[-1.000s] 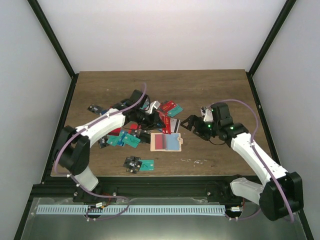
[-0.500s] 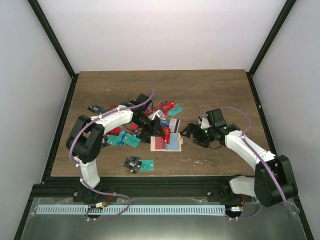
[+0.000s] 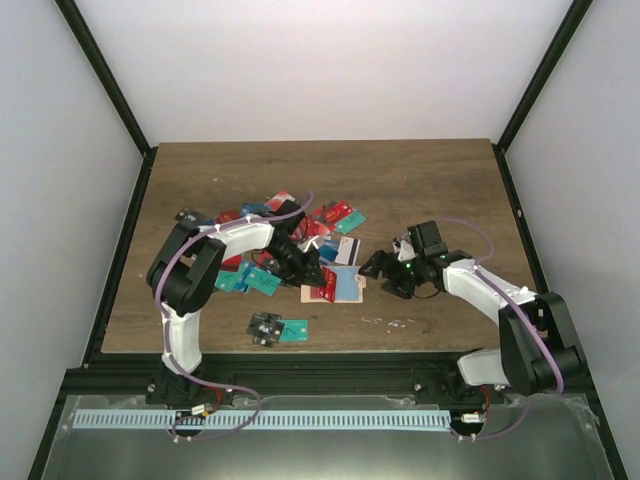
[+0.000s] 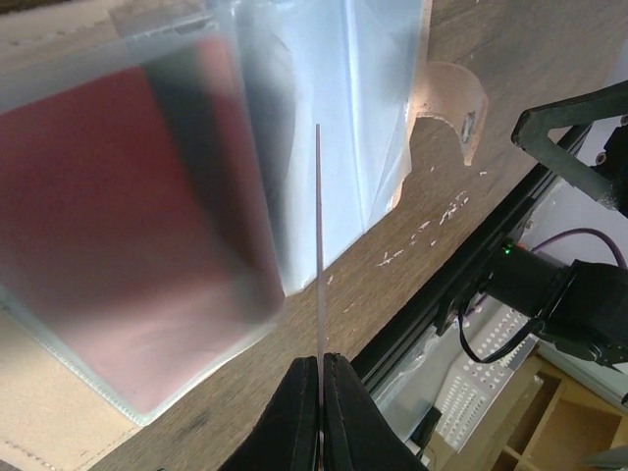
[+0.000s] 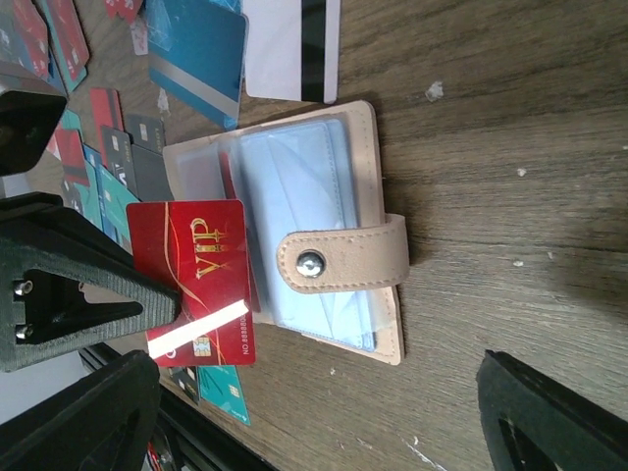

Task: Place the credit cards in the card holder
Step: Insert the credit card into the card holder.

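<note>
Over open card holder (image 5: 368, 157): left gripper (image 4: 320, 365) jaws pinch red card (image 5: 201, 265) edge-on for sleeve (image 5: 294, 177) entry. Right gripper (image 3: 376, 272) jaws spread beside snap tab (image 5: 343, 257), likely to brace holder.

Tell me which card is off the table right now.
The red VIP card, pinched in the left tool over the open card holder; the other cards lie flat on the table.

card holder (image 3: 350, 286) on table (image 3: 430, 180) | credit cards (image 3: 262, 282) left of it
</note>
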You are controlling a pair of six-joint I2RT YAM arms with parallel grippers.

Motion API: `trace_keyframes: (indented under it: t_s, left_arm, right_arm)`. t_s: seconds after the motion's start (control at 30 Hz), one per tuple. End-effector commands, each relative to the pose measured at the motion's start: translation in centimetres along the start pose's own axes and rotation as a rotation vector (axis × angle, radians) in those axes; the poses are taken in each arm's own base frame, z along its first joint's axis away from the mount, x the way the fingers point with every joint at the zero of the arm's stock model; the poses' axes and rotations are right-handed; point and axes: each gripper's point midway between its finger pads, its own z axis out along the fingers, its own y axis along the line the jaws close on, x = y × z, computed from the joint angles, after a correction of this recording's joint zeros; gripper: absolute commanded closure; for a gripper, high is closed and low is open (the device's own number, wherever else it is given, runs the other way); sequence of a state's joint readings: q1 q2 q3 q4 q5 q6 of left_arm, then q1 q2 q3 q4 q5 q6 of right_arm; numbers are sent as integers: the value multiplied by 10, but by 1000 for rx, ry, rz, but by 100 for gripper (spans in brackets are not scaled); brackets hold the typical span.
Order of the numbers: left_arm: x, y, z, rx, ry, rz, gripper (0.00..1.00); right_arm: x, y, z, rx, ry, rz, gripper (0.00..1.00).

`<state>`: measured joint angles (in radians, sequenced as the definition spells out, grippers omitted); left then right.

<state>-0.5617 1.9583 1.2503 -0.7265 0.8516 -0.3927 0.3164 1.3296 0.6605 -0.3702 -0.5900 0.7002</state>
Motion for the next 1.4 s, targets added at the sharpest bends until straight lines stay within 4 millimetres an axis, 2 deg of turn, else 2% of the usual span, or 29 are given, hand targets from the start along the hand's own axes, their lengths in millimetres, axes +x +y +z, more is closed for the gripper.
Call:
trace_keyframes:
  t_s: [0.0,0.63,0.87,1.1,1.37]
  left_arm:
    - [-7,-2,3,20,3,-17,96]
    - [-22,1,14,17,3,-33,96]
    - [-27,4,18,18,1,-35,96]
    - [-30,7,23,19,5,-39,96]
    - [-34,6,27,26,1,-38,96]
  right_arm:
    - [-1,-2,5,-20,6,17,11]
    - [-1,-15,23,-12,42,16,18]
    - [-2,-18,30,-7,57,11,25]
    - [-5,-17,36,-17,76,2,38]
    - [-6,-17,40,-21,90,0,44]
